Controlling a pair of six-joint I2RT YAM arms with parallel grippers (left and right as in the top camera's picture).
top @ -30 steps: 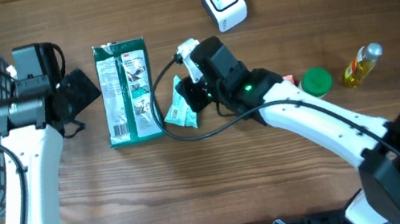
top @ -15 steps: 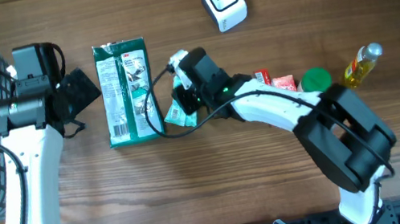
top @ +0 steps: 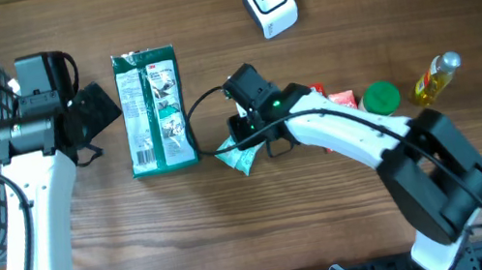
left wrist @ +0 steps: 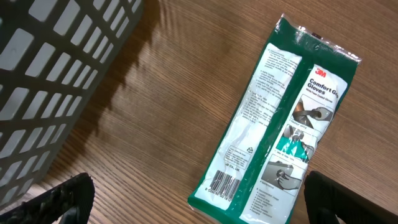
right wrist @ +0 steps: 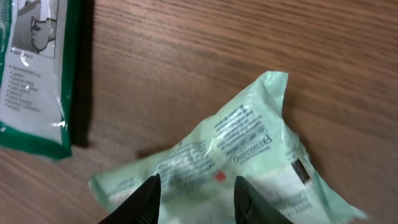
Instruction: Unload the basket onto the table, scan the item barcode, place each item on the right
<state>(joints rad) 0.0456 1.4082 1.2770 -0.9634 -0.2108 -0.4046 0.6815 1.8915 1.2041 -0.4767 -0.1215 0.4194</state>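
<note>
Pale green pouch [top: 243,157], one, beneath partly open right fingers [right wrist: 148,202], left fingers [left wrist: 62,199] wide, empty, one glove pack [top: 154,110]

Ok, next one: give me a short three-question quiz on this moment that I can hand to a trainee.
1. True or false: the gloves packet lies with its barcode facing up.
2. Which item lies directly below the right gripper? A) oil bottle B) pale green pouch C) green lid
3. Fill in: the left gripper is ___ (open or shut).
Key: 1 true; 2 B; 3 open.
</note>
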